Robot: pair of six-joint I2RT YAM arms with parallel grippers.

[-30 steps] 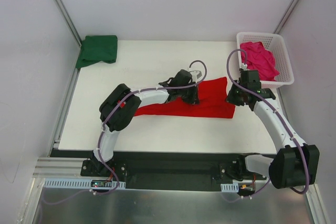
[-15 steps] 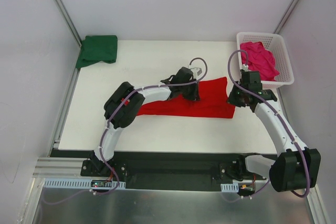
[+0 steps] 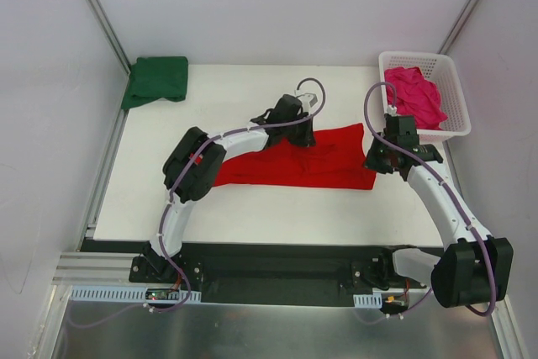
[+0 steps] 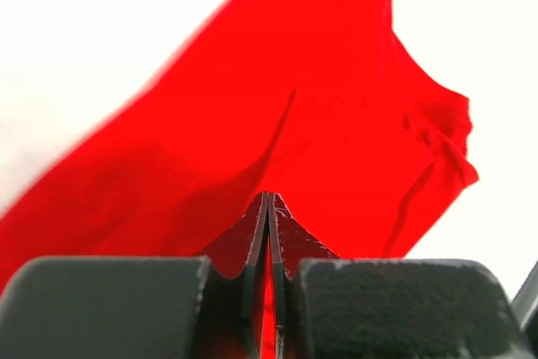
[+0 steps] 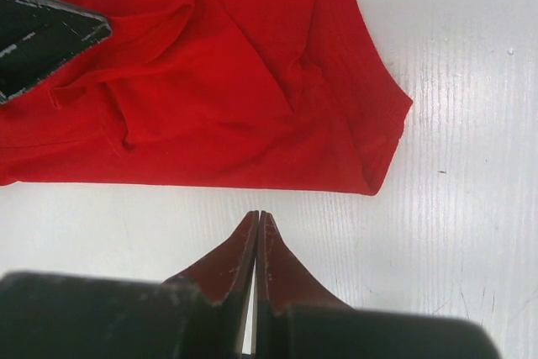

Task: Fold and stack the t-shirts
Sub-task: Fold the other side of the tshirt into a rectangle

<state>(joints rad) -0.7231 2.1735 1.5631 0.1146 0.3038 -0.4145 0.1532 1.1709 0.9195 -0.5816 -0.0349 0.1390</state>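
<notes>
Fingers of the left gripper (image 4: pixel 268 201) are pressed together above the red t-shirt (image 3: pixel 332 164), holding nothing. The shirt lies rumpled across the middle of the bench (image 3: pixel 235 94). My right gripper (image 5: pixel 256 218) has its fingers pressed together as well, holding nothing, over bare bench just beside the shirt's right-hand edge. The green t-shirt (image 3: pixel 157 79) sits folded at the far left corner, and the pink t-shirt (image 3: pixel 414 97) is heaped in the white basket (image 3: pixel 452 94) at far right.
</notes>
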